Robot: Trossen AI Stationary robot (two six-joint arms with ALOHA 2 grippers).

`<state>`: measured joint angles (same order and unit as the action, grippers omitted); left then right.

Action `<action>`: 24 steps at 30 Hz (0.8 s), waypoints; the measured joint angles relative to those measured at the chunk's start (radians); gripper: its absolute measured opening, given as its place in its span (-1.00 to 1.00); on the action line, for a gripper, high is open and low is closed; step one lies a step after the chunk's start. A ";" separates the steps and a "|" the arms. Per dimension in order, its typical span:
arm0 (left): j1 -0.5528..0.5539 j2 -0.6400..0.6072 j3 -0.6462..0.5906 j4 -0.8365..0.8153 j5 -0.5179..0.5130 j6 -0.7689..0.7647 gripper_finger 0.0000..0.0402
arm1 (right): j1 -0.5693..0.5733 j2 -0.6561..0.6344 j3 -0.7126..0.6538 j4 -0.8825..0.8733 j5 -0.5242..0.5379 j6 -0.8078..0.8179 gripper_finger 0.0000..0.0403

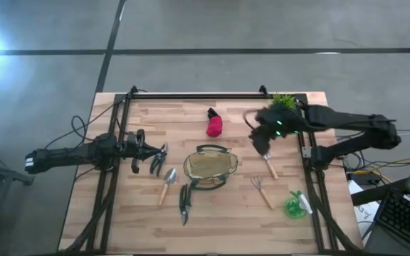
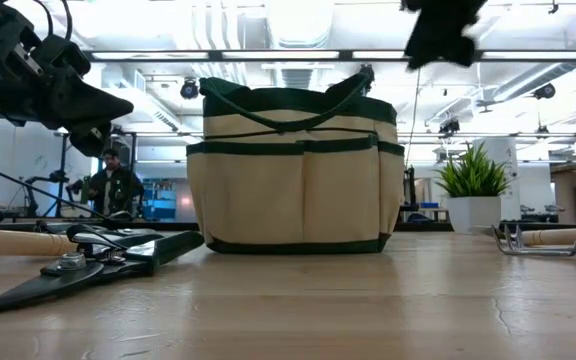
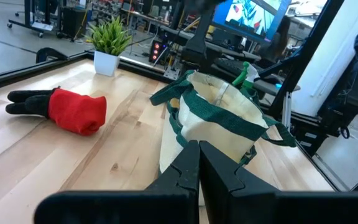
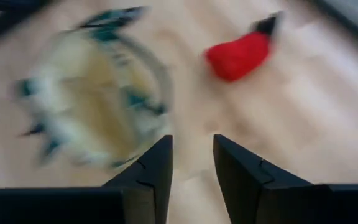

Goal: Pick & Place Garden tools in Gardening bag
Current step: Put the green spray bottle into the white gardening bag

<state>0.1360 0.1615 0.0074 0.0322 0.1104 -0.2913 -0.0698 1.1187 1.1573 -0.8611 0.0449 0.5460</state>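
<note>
Tools out on counter, right end effector over back-right area

Bag sits mid-counter: the gardening bag (image 1: 210, 169), olive-tan w/ dark green rim, upright, mouth up. Right end effector (image 1: 264, 144) hangs above the counter (image 1: 155, 121), just right of the bag and behind it; fingers (image 4: 238, 168) apart w/ a narrow gap, nothing between them. Just below it on the wood lies a wood-handled tool (image 1: 270, 168), metal end hidden under the arm, so can't tell which kind. Rake (image 1: 261, 190) lies further toward the front, spray bottle (image 1: 295, 205) beyond that near the front-right corner. Red-and-black piece (image 1: 213, 124) lies to the left of that end effector, toward the back edge. Potted plant (image 1: 284, 102) just behind it.

Left end effector (image 1: 161, 157) is held well above the counter, left of the bag, fingers (image 3: 185, 171) pressed together, empty. Trowel (image 1: 166, 184) lies just in front of it; pruning shears (image 1: 184, 203) a bit further, near the bag's front-left side.
</note>
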 joint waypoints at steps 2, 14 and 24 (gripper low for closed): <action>0.000 0.000 0.000 0.000 0.000 0.000 -0.95 | 0.069 -0.043 -0.015 0.003 -0.024 0.074 -0.53; 0.000 0.000 0.000 0.000 0.000 0.000 -0.95 | 0.417 -0.102 -0.092 -0.200 -0.047 0.536 -0.54; 0.000 0.000 0.000 0.000 0.000 0.000 -0.95 | 0.620 -0.096 -0.053 -0.310 -0.037 0.859 -0.61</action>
<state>0.1362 0.1612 0.0074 0.0319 0.1102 -0.2913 0.5501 1.0230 1.1043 -1.1715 0.0075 1.4053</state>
